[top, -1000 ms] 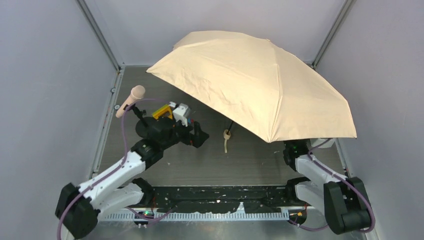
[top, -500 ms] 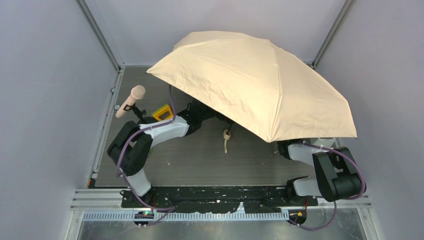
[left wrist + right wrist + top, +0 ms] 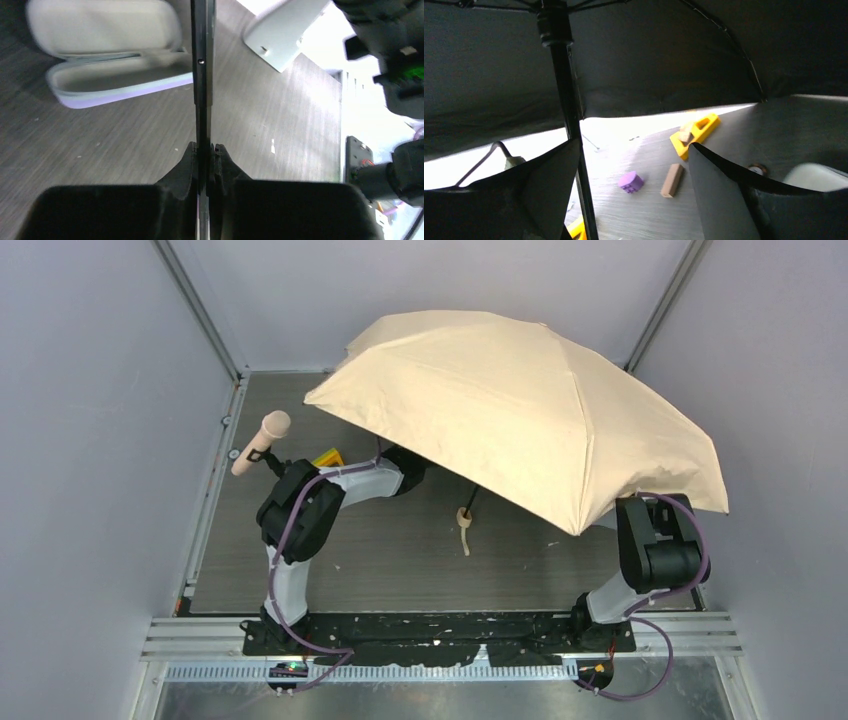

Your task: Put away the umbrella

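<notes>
The umbrella (image 3: pixel 520 410) stands open, its beige canopy covering the middle and right of the table. Its tan handle with a wrist loop (image 3: pixel 465 517) hangs below the canopy's front edge. My left gripper (image 3: pixel 205 150) is shut on the thin black shaft (image 3: pixel 202 75); from above, only its wrist (image 3: pixel 405 468) shows at the canopy's edge. My right gripper (image 3: pixel 634 145) is open under the dark underside of the canopy. The shaft (image 3: pixel 566 100) runs down just inside its left finger (image 3: pixel 549 185). From above the canopy hides that gripper.
A pink-headed microphone (image 3: pixel 262 440) stands at the left, with a yellow tray (image 3: pixel 328 457) beside it. An open lavender-grey case (image 3: pixel 110 50) lies beyond the shaft. A purple block (image 3: pixel 630 181), a tan block (image 3: pixel 672 180) and the yellow tray (image 3: pixel 696 131) lie on the table.
My left gripper reached under the canopy and shut on the shaft. The umbrella shifted a little right and forward. My right arm rose and reached further under the canopy.
</notes>
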